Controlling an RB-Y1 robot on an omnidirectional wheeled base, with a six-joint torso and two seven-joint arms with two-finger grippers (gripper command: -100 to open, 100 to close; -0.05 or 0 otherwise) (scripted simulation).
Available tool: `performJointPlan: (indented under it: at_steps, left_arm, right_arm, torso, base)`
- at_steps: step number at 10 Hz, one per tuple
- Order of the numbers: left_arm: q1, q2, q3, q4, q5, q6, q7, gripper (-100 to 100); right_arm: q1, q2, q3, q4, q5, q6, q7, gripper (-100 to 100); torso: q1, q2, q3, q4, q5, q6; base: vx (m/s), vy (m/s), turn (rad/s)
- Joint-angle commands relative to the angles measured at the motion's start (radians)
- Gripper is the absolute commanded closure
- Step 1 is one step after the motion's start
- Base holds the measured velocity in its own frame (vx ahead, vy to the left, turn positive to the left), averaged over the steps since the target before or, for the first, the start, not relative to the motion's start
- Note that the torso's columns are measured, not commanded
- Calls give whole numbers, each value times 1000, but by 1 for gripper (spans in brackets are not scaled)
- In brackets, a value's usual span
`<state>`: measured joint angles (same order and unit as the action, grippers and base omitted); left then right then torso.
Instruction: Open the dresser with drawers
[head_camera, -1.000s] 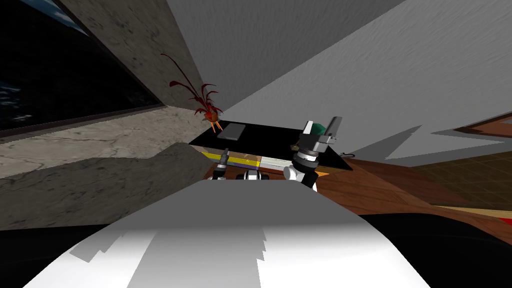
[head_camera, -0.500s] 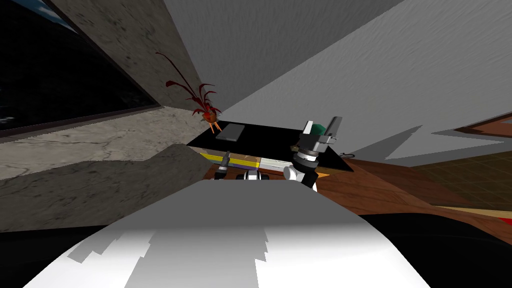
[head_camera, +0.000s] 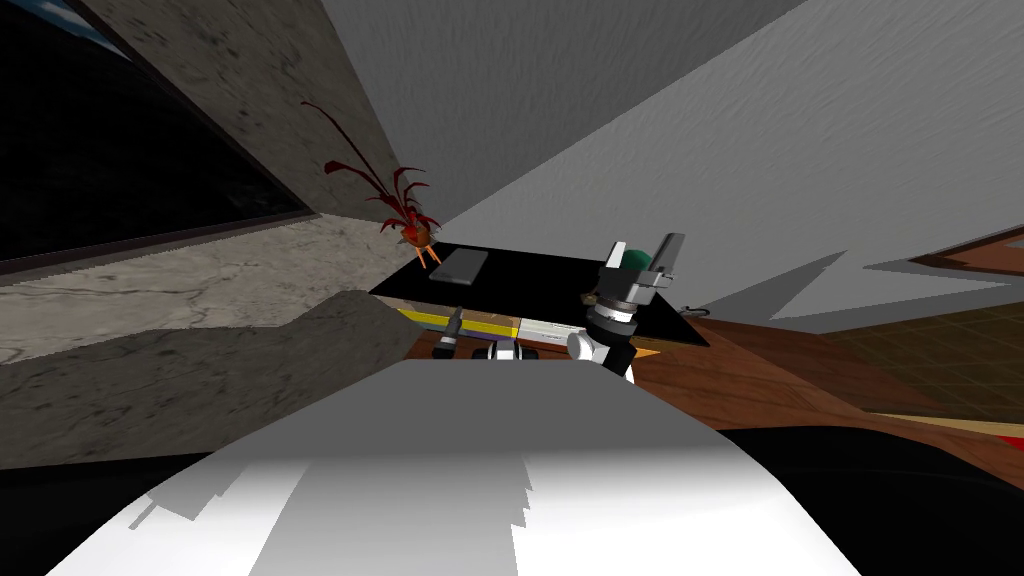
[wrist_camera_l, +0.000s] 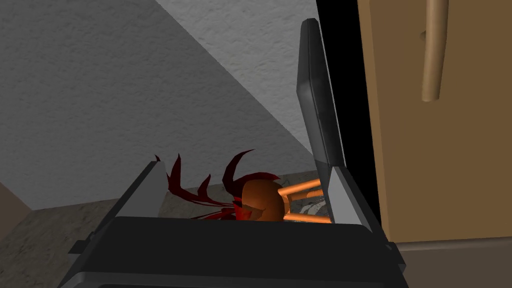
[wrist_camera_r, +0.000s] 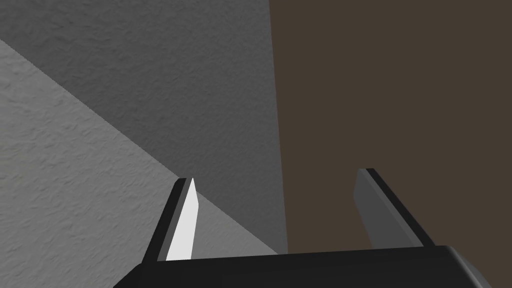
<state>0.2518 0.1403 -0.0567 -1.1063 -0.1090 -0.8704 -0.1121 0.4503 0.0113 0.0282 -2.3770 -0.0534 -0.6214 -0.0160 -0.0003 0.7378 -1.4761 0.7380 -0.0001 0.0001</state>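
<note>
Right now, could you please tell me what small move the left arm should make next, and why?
Probably shift the left jaws sideways toward the tan bar handle on the tan drawer front. They stand open, and the handle lies off to one side of them, not between them.

The low dresser with a black top (head_camera: 560, 290) has a tan drawer front (wrist_camera_l: 440, 165) and a tan bar handle (wrist_camera_l: 434, 50). A round orange pot (wrist_camera_l: 262, 201) bears dark red spiky leaves (wrist_camera_l: 175, 180). The flat plain grey slab (head_camera: 459, 267) is unpatterned, and the plank floor (head_camera: 760, 370) is reddish brown.
</note>
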Motion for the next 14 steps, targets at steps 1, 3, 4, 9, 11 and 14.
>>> performJointPlan:
  at_steps: [1, 3, 4, 9, 11, 14]
  left_arm:
    - [-9, -2, 0, 39, 0, -10, -2, -100]
    - [-21, -8, -1, 90, -1, -28, -7, -100]
    - [-33, -15, -2, 114, -2, -45, -12, -100]
    - [-55, -30, -4, 225, -5, -76, -20, -100]
    - [-65, -39, -5, 270, -6, -90, -24, -100]
    - [-90, -68, -7, 372, -9, -125, -33, -100]
  right_arm:
    - [0, 0, 0, 0, 0, 0, 0, 0]
    - [0, 0, 0, 0, 0, 0, 0, 0]
    - [0, 0, 0, 0, 0, 0, 0, 0]
    - [0, 0, 0, 0, 0, 0, 0, 0]
    - [0, 0, 0, 0, 0, 0, 0, 0]
    - [0, 0, 0, 0, 0, 0, 0, 0]
  torso:
    - [0, 1, 0, 0, 0, 0]
    - [0, 1, 0, 0, 0, 0]
    - [0, 0, 0, 0, 0, 0]
    - [1, 1, 1, 0, 0, 0]
    - [0, -1, 0, 0, 0, 0]
    - [1, 1, 1, 0, 0, 0]
  base:
    - [10, -6, 2]
    - [23, -6, -8]
    - [31, -5, -7]
    - [27, -8, -5]
    - [38, -12, -8]
    - [17, 2, -18]
